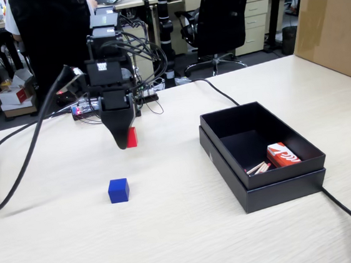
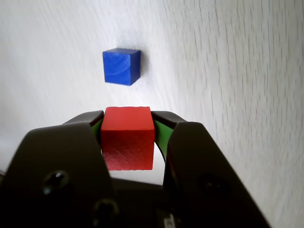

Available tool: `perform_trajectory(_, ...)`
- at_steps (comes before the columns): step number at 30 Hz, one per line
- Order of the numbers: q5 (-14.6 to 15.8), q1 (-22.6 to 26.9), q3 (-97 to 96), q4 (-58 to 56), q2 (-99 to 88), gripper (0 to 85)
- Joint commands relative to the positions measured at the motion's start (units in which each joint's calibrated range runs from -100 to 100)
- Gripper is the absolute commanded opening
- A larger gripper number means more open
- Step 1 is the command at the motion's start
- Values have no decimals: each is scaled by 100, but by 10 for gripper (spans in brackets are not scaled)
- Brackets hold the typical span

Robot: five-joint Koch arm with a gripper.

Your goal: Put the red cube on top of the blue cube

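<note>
We see the gripper (image 2: 127, 124) clamped on the red cube (image 2: 127, 137); the blue cube (image 2: 121, 66) sits apart on the table (image 1: 173, 232).

Bare tabletop (image 1: 173, 232) surrounds the blue cube (image 1: 118, 190) on every side; the open black box (image 1: 259, 154) sits well to its right, a black cable (image 1: 22, 166) well left in the fixed view.

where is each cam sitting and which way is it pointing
Fixed view: stands off the table's front, angled down across it at the arm, gripper, blue cube and black box.
Wrist view: rides behind the gripper, facing down its jaws to the table.
Shared: red cube clamped, blue cube ahead.
</note>
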Motion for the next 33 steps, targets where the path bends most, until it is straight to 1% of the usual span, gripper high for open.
perform_trajectory(1, 0, -88, 184, 306, -272, 9)
perform_trajectory(12, -68, -259, 211, 946, 714, 9)
perform_trajectory(27, -93, -342, 202, 1403, 1311, 9)
perform_trajectory(33, -103, -342, 166, 1412, 1368, 9)
